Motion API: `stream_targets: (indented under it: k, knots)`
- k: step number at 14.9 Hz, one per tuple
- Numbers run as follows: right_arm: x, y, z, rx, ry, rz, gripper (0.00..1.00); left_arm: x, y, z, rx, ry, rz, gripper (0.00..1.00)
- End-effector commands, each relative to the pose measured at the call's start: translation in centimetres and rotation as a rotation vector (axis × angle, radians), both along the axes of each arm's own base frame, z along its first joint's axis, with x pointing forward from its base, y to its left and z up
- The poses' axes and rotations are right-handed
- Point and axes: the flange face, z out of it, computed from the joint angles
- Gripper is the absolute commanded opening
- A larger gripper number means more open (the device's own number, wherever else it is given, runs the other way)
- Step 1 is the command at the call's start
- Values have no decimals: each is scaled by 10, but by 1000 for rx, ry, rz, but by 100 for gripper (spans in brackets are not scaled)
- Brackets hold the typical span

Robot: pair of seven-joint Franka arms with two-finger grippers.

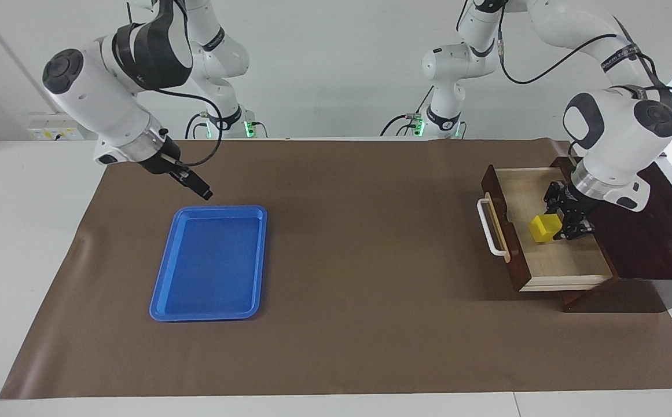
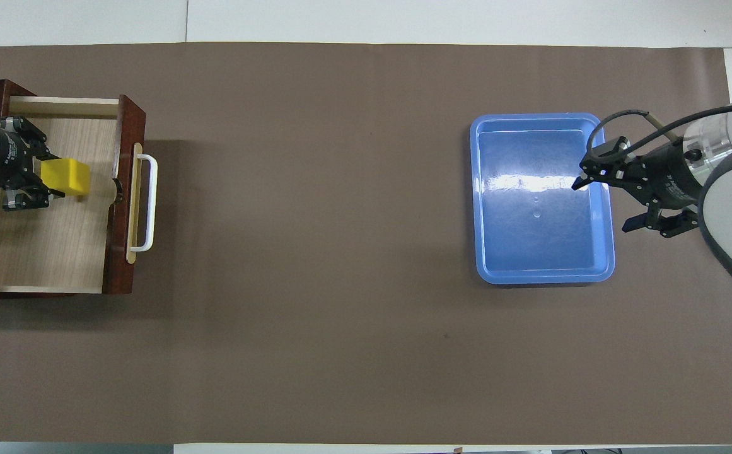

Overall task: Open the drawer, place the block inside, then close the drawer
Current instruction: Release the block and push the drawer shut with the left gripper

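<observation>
Left gripper (image 1: 561, 227) holds block (image 1: 544, 228) in drawer (image 1: 567, 263).

A matt brown covering (image 1: 370, 324), like paper or thin cloth, lies nearly flat over a smooth white tabletop (image 1: 29, 243), with a slight wrinkle near one end. A blue tray (image 2: 602, 189) looks like glossy moulded plastic, with a bright patch of reflected light on its floor. The drawer (image 1: 555, 260) has a dark reddish-brown wooden front with a soft polish, a pale, matt wood-grain floor and a smooth white handle (image 1: 489, 234). The dark wooden box (image 1: 654, 231) housing it has a faint sheen. The block (image 1: 542, 227) is smooth, evenly yellow and plastic-looking. The arms' casings are glossy white with dark grey panels.
</observation>
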Motion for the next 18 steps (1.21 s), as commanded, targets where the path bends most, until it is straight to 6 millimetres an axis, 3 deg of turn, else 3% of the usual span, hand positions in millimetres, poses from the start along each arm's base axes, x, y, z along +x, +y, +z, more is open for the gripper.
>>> stream_targets:
  k: [1,2,4,5,6,8,9,10,12,14,17,18]
  knots:
    - [-23,-10,21,-65,-28,148,100,-20,8,-5,-1,-20,-34,32]
    - [-26,-17,25,-75,-32,178,100,-21,8,-6,-1,-18,-56,45]
    - [-27,-33,28,-97,-50,279,100,-20,8,-4,0,-22,-74,86]
    - [-26,-41,28,-102,-64,339,100,-19,8,-3,0,-23,-79,100]
    - [-25,-46,29,-99,-74,382,100,-18,7,-4,1,-17,-87,100]
    - [-17,-55,36,-132,-110,459,100,-9,0,20,0,-19,-98,100]
    - [-14,-55,38,-176,-117,526,100,-6,-11,38,-7,-18,-102,100]
    - [-13,-54,39,-192,-115,565,100,-4,-38,48,-11,-4,-111,100]
    - [-14,-53,38,-192,-112,577,100,-2,-97,46,-5,-9,-37,100]
    - [-14,-50,39,-189,-105,583,100,-7,-137,44,-6,-12,-46,100]
    - [-11,-44,46,-180,-120,589,100,-23,-170,25,3,23,-99,100]
    - [-10,-38,45,-172,-111,598,100,-27,-180,10,19,32,-123,100]
